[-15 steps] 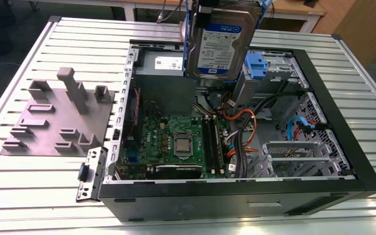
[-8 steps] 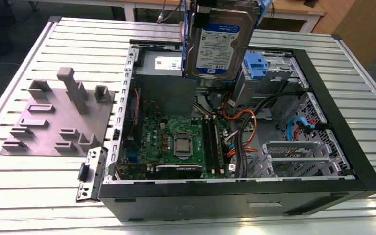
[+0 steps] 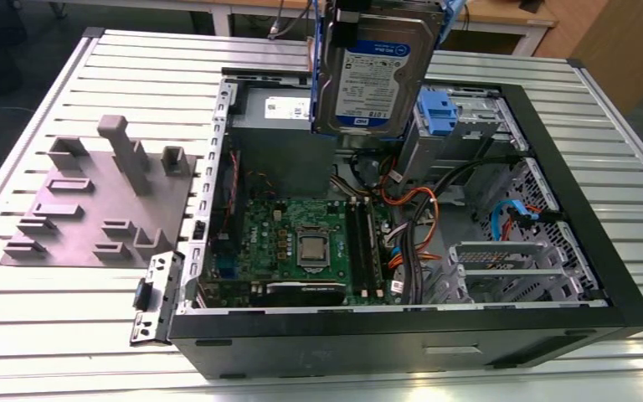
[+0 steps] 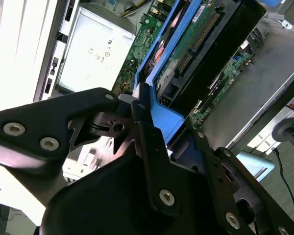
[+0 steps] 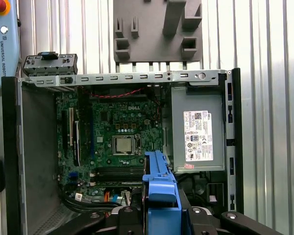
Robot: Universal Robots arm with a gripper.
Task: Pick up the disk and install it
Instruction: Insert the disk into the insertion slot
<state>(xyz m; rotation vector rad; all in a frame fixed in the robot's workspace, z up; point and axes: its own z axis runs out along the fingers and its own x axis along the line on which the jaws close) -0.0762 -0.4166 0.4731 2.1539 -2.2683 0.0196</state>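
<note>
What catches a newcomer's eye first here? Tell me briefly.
The disk, blue-railed, hangs label out above the open case, clamped in the gripper. Inside the case lies the green motherboard; a grey fixture plate sits at the exterior view's left.

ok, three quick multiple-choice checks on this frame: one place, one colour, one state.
1. Where is the disk? A) on the floor B) up above the open computer case C) in a person's hand
2. Its carrier rails are: A) blue B) red C) green
3. The gripper is: A) open and empty B) clear of the disk C) shut on the disk
1B: it hangs over the case in the exterior view. 2A: blue plastic in both wrist views. 3C: it clamps the rails in the second wrist view.
</note>
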